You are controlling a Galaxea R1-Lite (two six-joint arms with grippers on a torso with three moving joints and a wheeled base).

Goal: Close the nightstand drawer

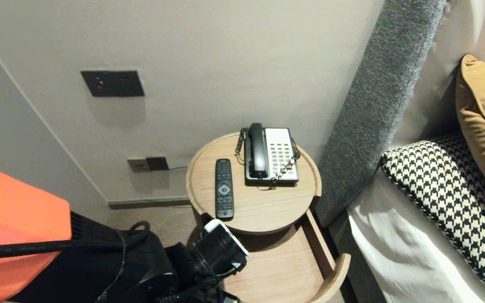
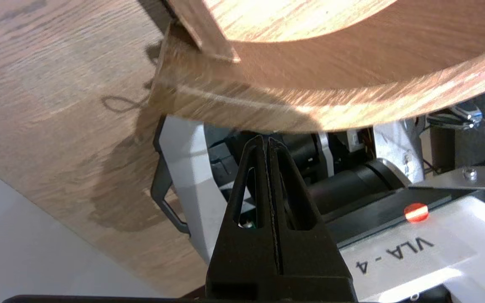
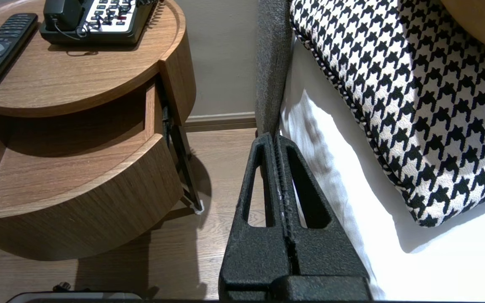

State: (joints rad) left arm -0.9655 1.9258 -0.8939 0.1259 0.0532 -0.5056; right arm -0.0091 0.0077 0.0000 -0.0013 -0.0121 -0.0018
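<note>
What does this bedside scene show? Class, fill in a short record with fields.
Table top: remote control and telephone, side by side
Drawer: pulled open, bare where visible
Bed: houndstooth pillow on white sheet
Left gripper: shut, empty, close to drawer's curved front
Right gripper: shut, empty, parked over floor between table and bed

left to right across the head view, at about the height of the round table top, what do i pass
wall socket → remote → telephone → grey headboard → houndstooth pillow
</note>
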